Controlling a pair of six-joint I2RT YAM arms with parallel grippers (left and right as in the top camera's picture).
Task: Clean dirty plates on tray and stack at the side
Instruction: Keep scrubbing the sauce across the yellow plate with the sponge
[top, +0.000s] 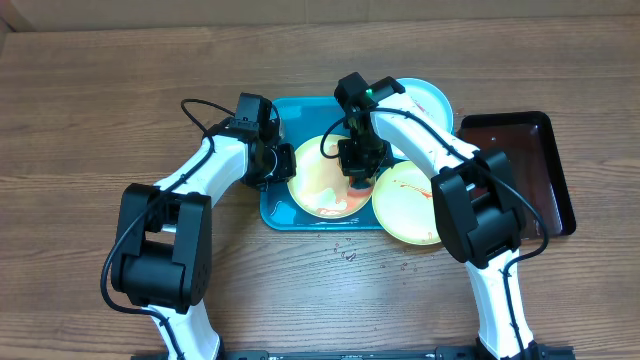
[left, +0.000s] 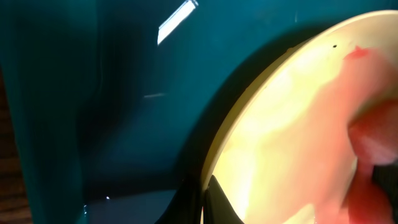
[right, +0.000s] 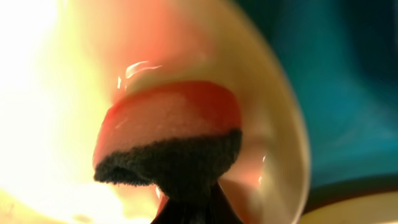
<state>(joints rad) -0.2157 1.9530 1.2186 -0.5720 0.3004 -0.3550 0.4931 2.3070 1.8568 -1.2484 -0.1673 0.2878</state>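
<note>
From overhead, the turquoise tray (top: 275, 205) sits mid-table on the wooden table (top: 90, 110), and the left yellow-green plate (top: 312, 180) lies inside it, smeared pinkish-orange. The left gripper (top: 285, 162) is pinched on that plate's left rim. The right gripper (top: 358, 172) points down over the same plate, with a reddish sponge (top: 358, 186) under it. The right yellow-green plate (top: 410, 210), streaked red, overlaps the tray's near edge. The light blue plate (top: 430, 100) overlaps the tray's far right corner. A black tray (top: 530, 135) stands off to the right.

In the left wrist view, the left gripper (left: 205, 202) is closed on the rim of the left yellow-green plate (left: 280, 124), with the tray floor (left: 93, 93) dark beneath and a pink blur of sponge (left: 373, 134) at the right.

In the right wrist view, the right gripper (right: 186, 211) clamps the sponge (right: 171, 130) by its dark scouring layer. The red face presses on the plate (right: 261, 74), and the tray (right: 354, 93) shows beyond it.
</note>
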